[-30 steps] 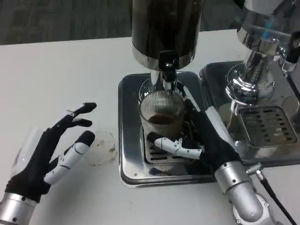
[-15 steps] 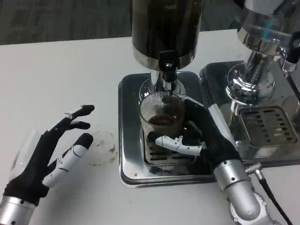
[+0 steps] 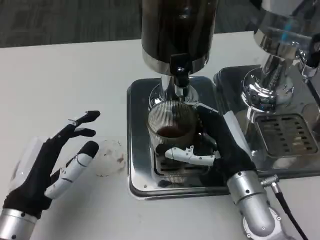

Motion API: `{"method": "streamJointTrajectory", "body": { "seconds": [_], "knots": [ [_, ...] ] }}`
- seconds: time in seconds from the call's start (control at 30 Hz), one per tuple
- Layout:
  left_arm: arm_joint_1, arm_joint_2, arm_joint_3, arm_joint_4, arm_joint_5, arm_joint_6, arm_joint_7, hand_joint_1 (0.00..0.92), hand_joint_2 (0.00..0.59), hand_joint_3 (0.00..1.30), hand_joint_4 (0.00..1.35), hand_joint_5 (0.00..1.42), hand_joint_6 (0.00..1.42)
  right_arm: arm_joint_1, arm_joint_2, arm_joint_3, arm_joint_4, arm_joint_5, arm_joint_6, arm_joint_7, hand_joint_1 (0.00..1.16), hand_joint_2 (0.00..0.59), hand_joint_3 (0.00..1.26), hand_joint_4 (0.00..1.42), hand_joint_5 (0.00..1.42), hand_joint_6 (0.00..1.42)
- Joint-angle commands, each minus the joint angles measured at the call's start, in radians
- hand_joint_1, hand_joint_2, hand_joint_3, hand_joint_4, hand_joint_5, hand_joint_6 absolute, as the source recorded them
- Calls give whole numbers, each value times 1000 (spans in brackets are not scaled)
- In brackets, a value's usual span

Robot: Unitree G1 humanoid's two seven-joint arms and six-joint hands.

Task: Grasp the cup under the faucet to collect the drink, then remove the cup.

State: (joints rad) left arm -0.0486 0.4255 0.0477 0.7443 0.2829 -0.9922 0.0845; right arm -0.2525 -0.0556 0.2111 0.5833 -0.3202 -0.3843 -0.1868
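A ribbed clear glass cup point(image 3: 171, 131) with dark drink in it stands on the steel drip tray point(image 3: 137, 145), right under the black faucet point(image 3: 179, 67) of the dark dispenser point(image 3: 177, 30). My right hand point(image 3: 212, 145) wraps around the cup from the right, thumb across its front. My left hand point(image 3: 52, 162) hovers over the white table to the left of the tray, fingers spread, holding nothing.
A dried brownish ring stain marks the table by my left fingers. A second chrome dispenser point(image 3: 272, 65) with its own grated tray point(image 3: 287, 135) stands at the right. Open table lies to the left and back.
The cup with my right hand around it has shifted slightly left and up in the picture. My left hand stays almost still.
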Motion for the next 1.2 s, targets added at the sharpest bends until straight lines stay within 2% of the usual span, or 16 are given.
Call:
{"method": "streamJointTrajectory", "body": {
  "seconds": [0.03,0.33,0.57,1.2],
  "knots": [
    [9,-5,3,-8,-9,9,11,0,205,265,214,349,258,22,-7,-12,7,-5,-5,-23,1000,163,566,594,522,502],
    [4,-7,1,-4,-7,8,9,0,205,267,214,349,258,30,-7,-25,-29,-19,-28,-82,1018,132,601,642,585,555],
    [-2,-11,-2,2,-8,7,7,0,205,267,214,349,258,36,-11,-32,-49,-29,-28,-102,1007,126,618,662,609,581],
    [-30,-14,-14,29,-9,1,-3,0,205,267,214,349,258,97,-14,-64,-170,-46,18,-128,1011,110,663,735,637,634]
  ]
}}
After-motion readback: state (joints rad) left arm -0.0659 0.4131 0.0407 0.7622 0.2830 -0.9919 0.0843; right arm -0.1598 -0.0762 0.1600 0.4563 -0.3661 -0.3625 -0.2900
